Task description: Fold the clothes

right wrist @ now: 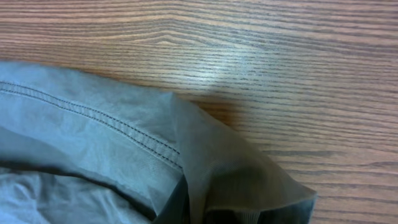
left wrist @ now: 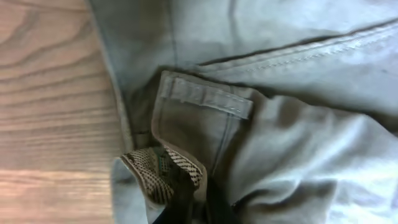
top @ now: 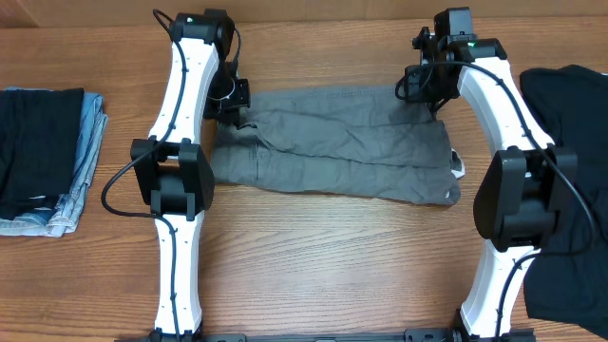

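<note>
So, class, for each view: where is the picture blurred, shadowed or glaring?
Overhead: even light, sharp throughout. Left wrist: the grey shorts look soft, darkest at the bottom edge. Right wrist: pale glare on the table, grain crisp, nearest fabric blurred.

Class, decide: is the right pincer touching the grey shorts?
Touching. The right wrist view shows the grey shorts gathered into a peak and pinched in the right pincer.

Shorts (top: 332, 142) are plain grey, table (top: 313, 275) brown wood-grain, garment (top: 579, 104) black.

No text, label or number can be read anywhere.
</note>
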### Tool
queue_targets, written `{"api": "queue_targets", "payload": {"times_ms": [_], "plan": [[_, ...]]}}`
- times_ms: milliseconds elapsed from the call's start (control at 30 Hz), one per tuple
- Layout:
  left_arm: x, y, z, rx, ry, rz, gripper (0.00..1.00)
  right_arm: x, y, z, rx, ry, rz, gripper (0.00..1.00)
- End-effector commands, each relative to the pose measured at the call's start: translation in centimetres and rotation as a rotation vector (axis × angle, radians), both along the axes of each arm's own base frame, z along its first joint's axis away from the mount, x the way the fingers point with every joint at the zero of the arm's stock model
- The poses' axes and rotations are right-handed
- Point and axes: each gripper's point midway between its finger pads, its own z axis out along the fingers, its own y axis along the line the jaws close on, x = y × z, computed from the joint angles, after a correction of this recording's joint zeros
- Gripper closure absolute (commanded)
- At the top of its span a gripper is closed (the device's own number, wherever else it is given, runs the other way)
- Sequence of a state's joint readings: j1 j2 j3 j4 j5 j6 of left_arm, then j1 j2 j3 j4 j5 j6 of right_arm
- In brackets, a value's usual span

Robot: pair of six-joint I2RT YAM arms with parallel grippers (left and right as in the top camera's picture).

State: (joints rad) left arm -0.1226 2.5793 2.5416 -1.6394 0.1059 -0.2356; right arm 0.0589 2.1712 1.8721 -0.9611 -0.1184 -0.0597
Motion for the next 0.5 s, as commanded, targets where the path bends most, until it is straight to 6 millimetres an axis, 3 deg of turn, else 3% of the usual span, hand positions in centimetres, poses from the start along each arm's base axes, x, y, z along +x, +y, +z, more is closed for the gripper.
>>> {"api": "queue_targets", "payload": {"times_ms": [0, 67, 100, 200, 233, 333, 400, 433, 467], "plan": [[-0.6, 1.3, -0.3, 0.077, 0.025, 0.037, 0.86, 0.8, -0.3, 1.1, -0.004, -0.036, -0.005, 0.96], [-0.9, 1.1, -0.7, 0.073, 0.038, 0.034, 0.82, 0.8, -0.3, 1.2, -0.004, -0.039, -0.005, 0.96], [-0.5, 0.6, -0.7, 0.045, 0.026, 0.030, 0.96, 0.9, -0.3, 1.2, -0.003, -0.043, -0.006, 0.96], [-0.4, -0.7, -0.4, -0.053, 0.023, 0.013, 0.96, 1.8, -0.2, 1.9, -0.001, -0.082, -0.006, 0.95], [-0.4, -0.8, -0.4, -0.058, 0.024, 0.011, 0.96, 2.3, -0.2, 2.4, 0.001, -0.104, -0.006, 0.57], [-0.4, -0.8, -0.4, -0.058, 0.023, 0.008, 0.96, 3.3, -0.1, 3.7, 0.004, -0.150, -0.006, 0.07], [-0.4, -0.8, -0.4, -0.058, 0.021, 0.008, 0.95, 3.3, -0.1, 3.7, 0.003, -0.151, -0.006, 0.06], [-0.3, -0.8, -0.5, -0.057, 0.018, 0.008, 0.88, 3.3, -0.1, 3.7, 0.003, -0.150, -0.006, 0.04], [-0.1, -0.7, -0.5, -0.054, 0.011, 0.007, 0.68, 3.2, -0.1, 3.6, 0.003, -0.147, -0.006, 0.02]]}}
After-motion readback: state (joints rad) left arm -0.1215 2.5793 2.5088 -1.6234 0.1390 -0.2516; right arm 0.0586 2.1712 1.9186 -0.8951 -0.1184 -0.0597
